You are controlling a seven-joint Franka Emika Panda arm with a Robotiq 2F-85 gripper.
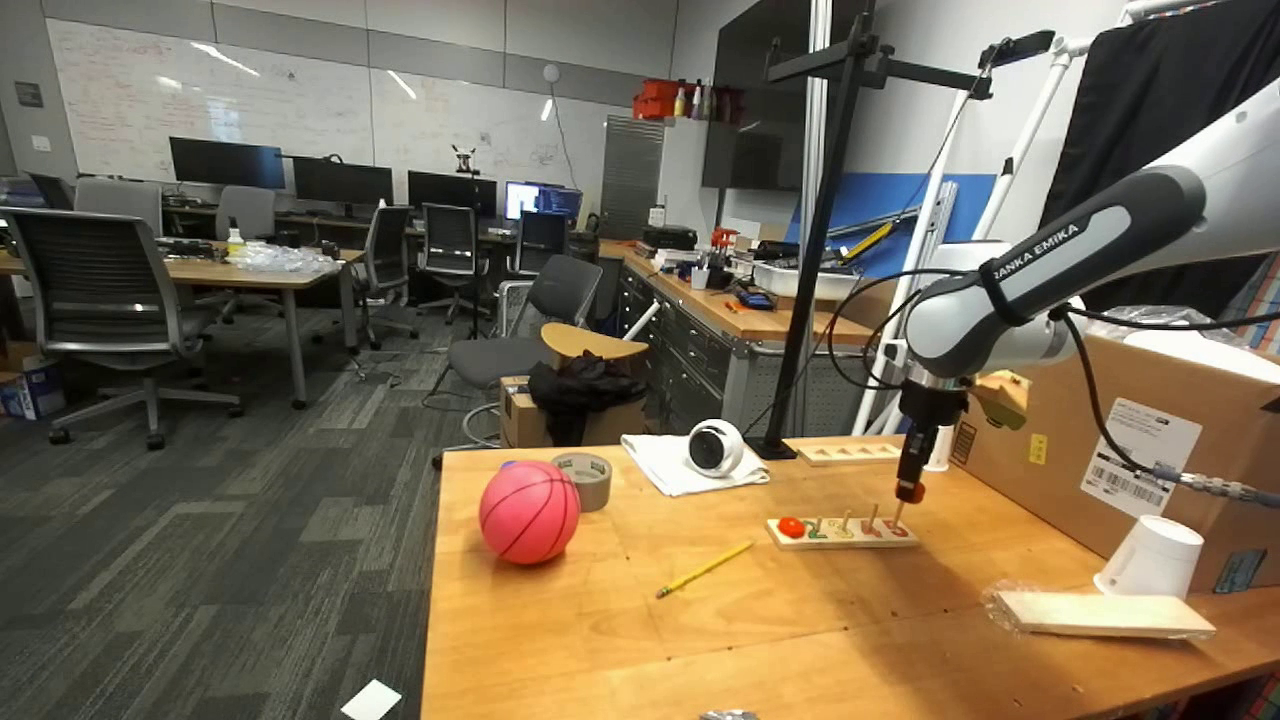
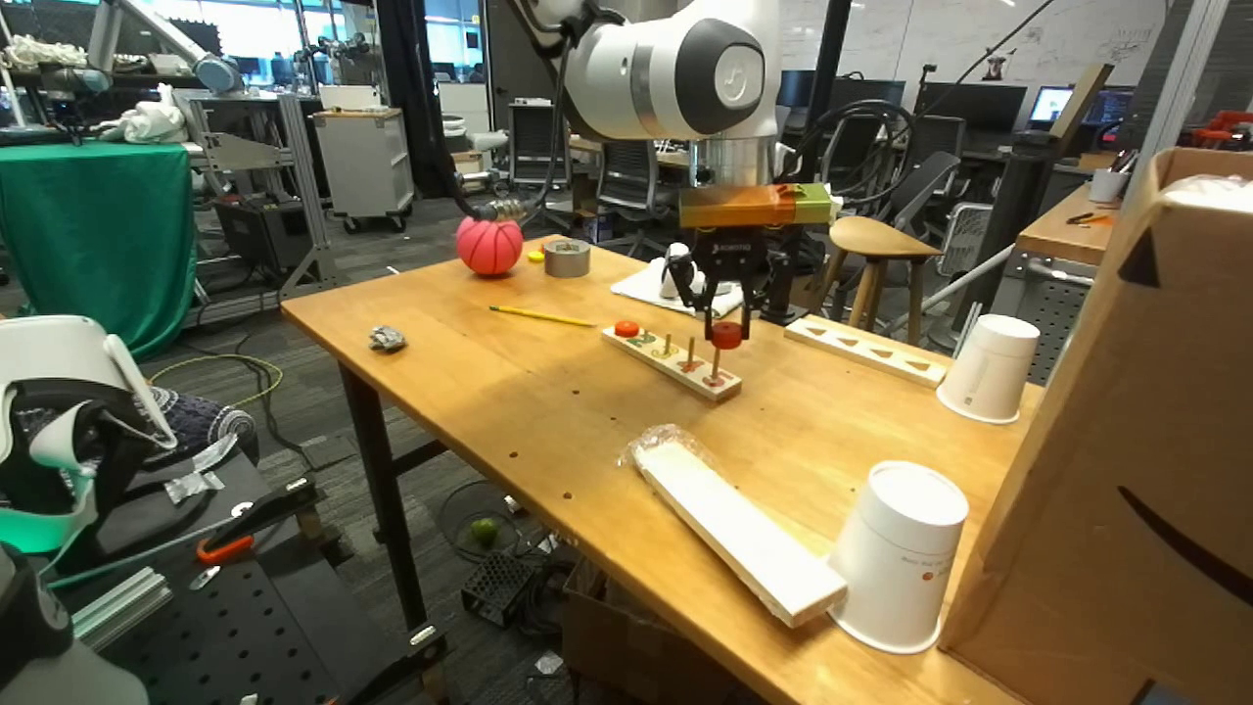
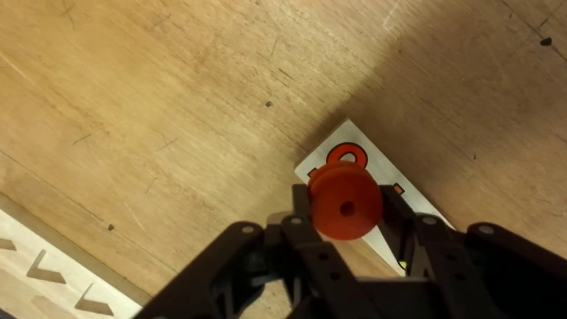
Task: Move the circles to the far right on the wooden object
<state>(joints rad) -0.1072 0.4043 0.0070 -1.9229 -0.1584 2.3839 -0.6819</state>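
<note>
The wooden object (image 1: 840, 543) is a pale board with upright pegs and painted numbers; it also shows in an exterior view (image 2: 675, 368) and the wrist view (image 3: 382, 170). One red circle (image 1: 791, 527) sits at the board's number-1 end, also in an exterior view (image 2: 626, 329). My gripper (image 2: 726, 328) is shut on another red circle (image 3: 347, 208), above the peg at the number-5 end. An edge under that circle may be a second one; I cannot tell. Whether the peg tip is inside its hole is hidden.
A yellow pencil (image 1: 705, 570), pink ball (image 1: 530, 512) and tape roll (image 1: 583, 481) lie beyond the number-1 end. A slotted wooden strip (image 2: 865, 351), white cups (image 2: 899, 558), a wrapped plank (image 2: 739, 529) and a large cardboard box (image 1: 1130, 450) stand around the board.
</note>
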